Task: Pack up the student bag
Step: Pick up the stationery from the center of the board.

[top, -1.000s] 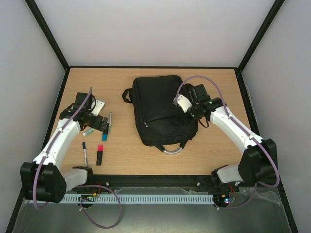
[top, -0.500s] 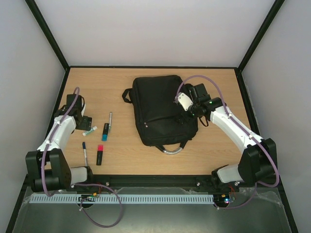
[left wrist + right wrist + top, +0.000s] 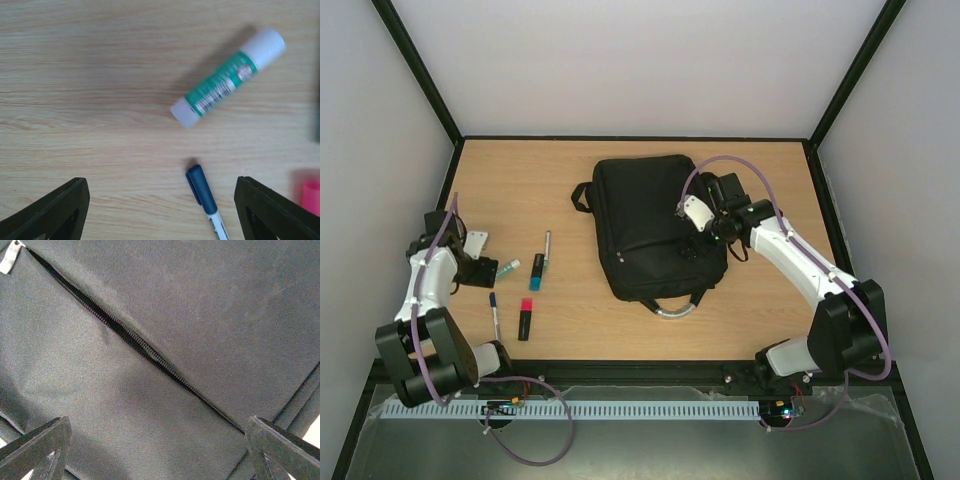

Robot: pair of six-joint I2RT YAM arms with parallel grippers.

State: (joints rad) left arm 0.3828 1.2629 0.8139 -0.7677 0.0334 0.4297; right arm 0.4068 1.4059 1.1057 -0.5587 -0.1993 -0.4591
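Hanging over the left edge of the bench (image 3: 520, 175): the left gripper (image 3: 161, 205), jaws spread wide, nothing between them.
Just ahead of left gripper: a glue stick (image 3: 227, 77) with a green label and white ends, lying flat and aslant on the wood, untouched.
Between the lines of its fingers: the capped end of a blue pen (image 3: 202, 192) on the wood, apart from both fingers.
Edge of left wrist view: a sliver of the red highlighter (image 3: 525, 318), which lies just beside the blue pen towards the near left corner.
Further right on the bench: a teal-capped marker (image 3: 536, 272) and a slim grey pen (image 3: 546, 245), between the glue stick and the bag, well apart from the gripper.
Right gripper (image 3: 160, 440): poised over the right half of the bag, jaws wide apart, nothing pinched. Contact with the fabric cannot be told.
Under right gripper: a zip (image 3: 135, 342) running slantwise across the black fabric, with its silver pull (image 3: 9, 257) at one end.
Student bag (image 3: 640, 215): lying flat, right of the bench's centre, its back end close to the far edge.
Handle loop (image 3: 672, 310): silver-grey, pointing to the near edge.
Shoulder strap (image 3: 582, 195): sticking out on the bag's left side.
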